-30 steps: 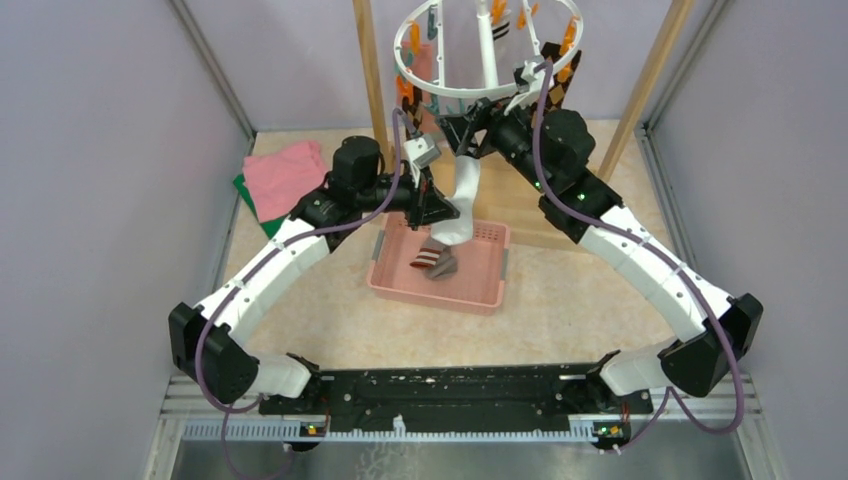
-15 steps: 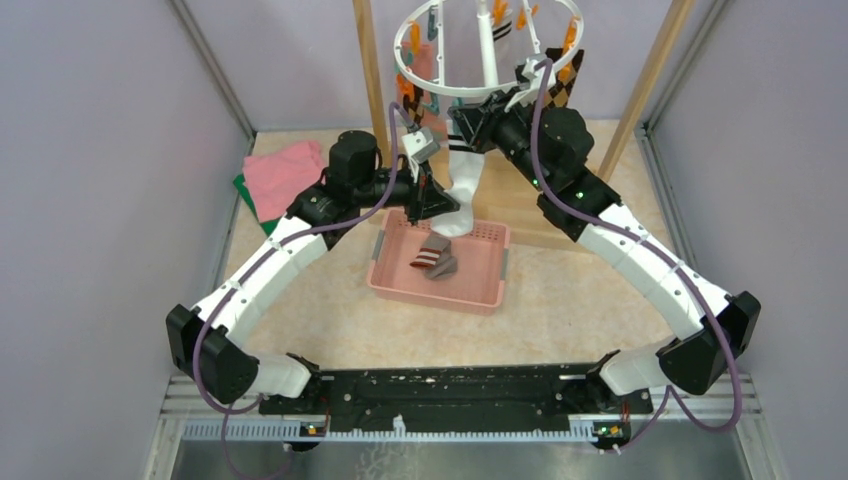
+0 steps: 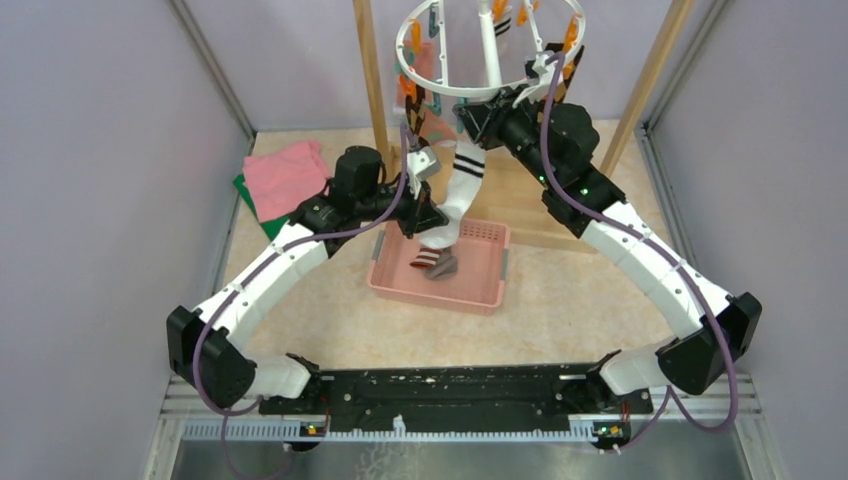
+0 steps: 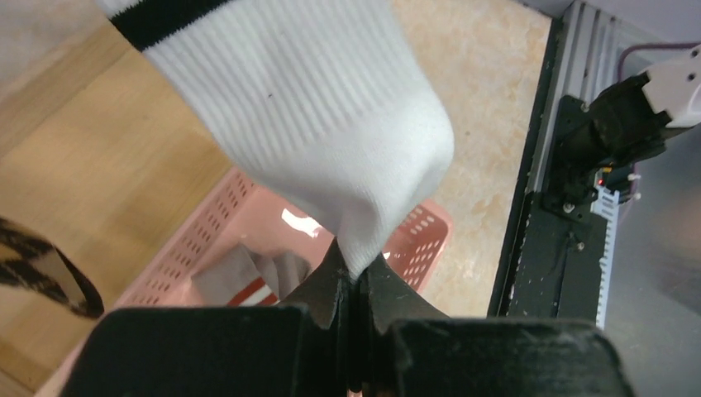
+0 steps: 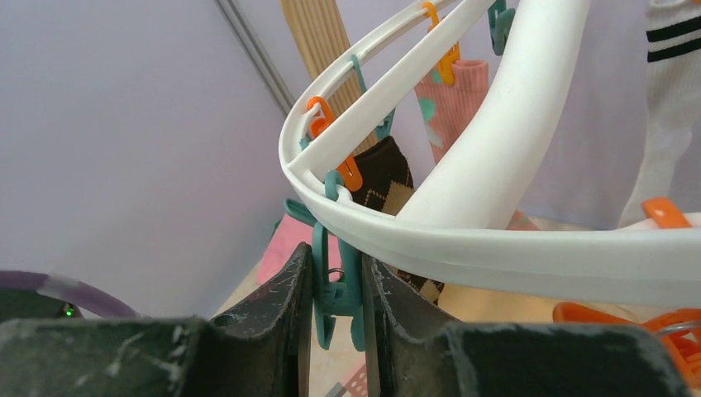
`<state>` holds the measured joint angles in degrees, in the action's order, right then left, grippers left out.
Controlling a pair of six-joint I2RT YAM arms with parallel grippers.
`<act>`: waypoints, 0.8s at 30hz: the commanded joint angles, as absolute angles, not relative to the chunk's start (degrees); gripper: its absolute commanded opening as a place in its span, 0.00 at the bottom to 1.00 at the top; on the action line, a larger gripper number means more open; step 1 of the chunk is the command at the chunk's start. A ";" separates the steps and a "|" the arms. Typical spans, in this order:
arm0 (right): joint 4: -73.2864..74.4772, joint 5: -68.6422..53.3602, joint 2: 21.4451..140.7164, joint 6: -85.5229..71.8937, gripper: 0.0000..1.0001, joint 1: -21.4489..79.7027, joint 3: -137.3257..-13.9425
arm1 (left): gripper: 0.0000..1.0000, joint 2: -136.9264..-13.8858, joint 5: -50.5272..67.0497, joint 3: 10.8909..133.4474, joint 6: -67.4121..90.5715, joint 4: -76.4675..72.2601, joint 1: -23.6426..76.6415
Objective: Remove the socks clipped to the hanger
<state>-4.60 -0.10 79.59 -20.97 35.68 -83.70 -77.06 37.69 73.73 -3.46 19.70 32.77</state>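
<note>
While the left claw [image 4: 354,277], low and left of centre, stays clamped on the toe of the white sock [image 4: 331,141] above the pink basket [image 3: 470,300], the sock's black-striped cuff now shows, drawn down from the hanger [image 3: 490,55]. Further right, the right claw [image 5: 335,277] is at the ring and pinches a teal clip [image 5: 332,302]; if that clip holds this sock, which I cannot confirm, squeezing it should let the sock drop into the basket.

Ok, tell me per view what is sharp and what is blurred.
Top external: evenly lit, sharp throughout, no glare. Left wrist: white sock crisp, its ribbing shows; the near jaws are dark and soft. Right wrist: teal clip and hanger clear.
</note>
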 commanded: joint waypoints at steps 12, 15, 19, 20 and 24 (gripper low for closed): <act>-5.07 0.15 76.14 -22.68 0.00 33.67 -85.44 | 0.98 -75.16 32.37 74.62 -7.28 22.14 33.09; -4.52 0.15 75.60 -22.88 0.00 33.02 -85.34 | 0.99 -74.13 31.20 75.18 -7.64 23.81 33.05; -3.75 -1.40 74.86 -23.11 0.00 32.51 -85.02 | 0.99 -73.20 26.63 74.48 -7.52 25.01 32.97; -3.65 -1.47 74.54 -23.09 0.00 32.44 -84.78 | 0.99 -72.87 23.64 74.34 -7.18 24.74 32.93; -2.75 -2.03 73.10 -23.39 0.00 31.42 -84.10 | 0.99 -71.23 15.90 72.97 -6.04 19.85 29.99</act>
